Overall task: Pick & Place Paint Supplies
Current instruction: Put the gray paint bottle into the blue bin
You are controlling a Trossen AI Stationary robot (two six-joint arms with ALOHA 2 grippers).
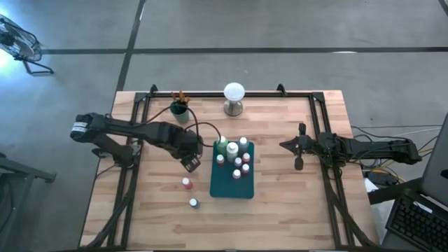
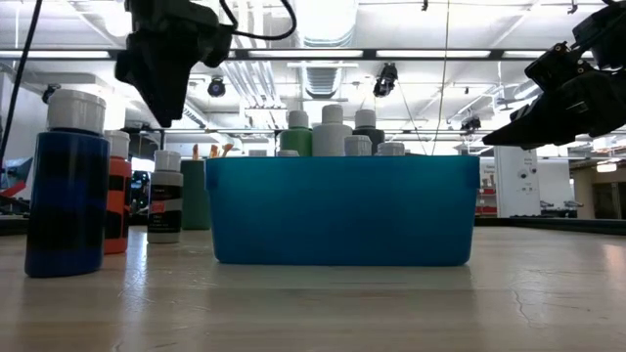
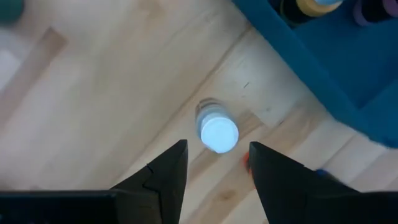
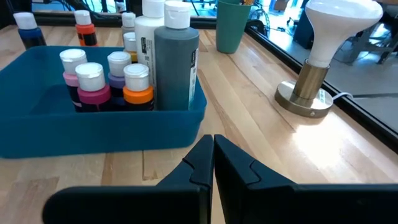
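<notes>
Blue plastic bin (image 1: 225,187) sits at your frame's centre; left gripper (image 3: 217,163) hovers, fingers apart, above 1 white-capped bottle (image 3: 216,126); right gripper (image 4: 213,163) is pressed together.

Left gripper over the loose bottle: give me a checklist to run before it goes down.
1. Left gripper open: ok, the fingers stand apart.
2. Lined up on the target: ok, the white cap of the bottle shows just beyond the gap between the fingers in the left wrist view.
3. Bottle upright: ok, its cap faces up at the camera.
4. Room around it: ok, the blue tub and the other loose bottles stand apart from it.
5. Space in the tub: ok, bare floor shows at its near end.
6. Right gripper out of the way: ok, shut and waiting at the right side of the table.
</notes>
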